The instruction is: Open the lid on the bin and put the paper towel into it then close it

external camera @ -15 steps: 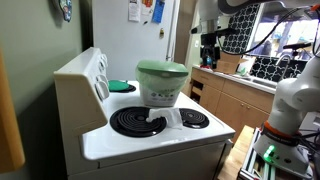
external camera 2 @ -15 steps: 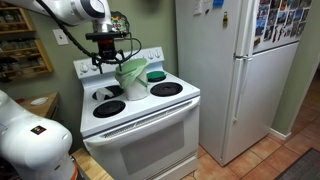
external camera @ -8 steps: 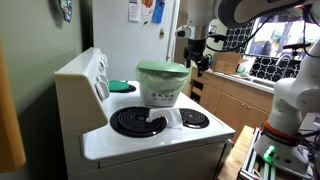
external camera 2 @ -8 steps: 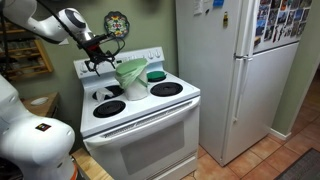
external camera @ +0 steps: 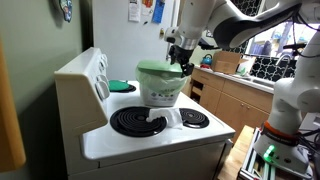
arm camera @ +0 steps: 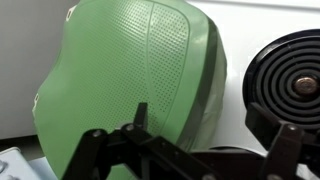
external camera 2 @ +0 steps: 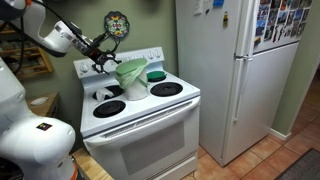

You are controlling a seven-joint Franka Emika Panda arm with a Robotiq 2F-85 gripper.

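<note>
You were on the opening step, as I judged it; the lid sat shut on the bin, which stood toward the back edge of the stovetop; your gripper hung just beside the lid's rim, jaws spread wide and empty. A good lift needed one finger under the rim's lip and one above, a gentle squeeze, then a straight rise, since the light bin could have tipped or slid. The wrist view alone showed the lid's dimpled top filling the space ahead of the fingers, with a coil burner beside it; an exterior view alone showed a dark-green disc next to the bin; the paper towel lay on the stovetop beside the bin.
</note>
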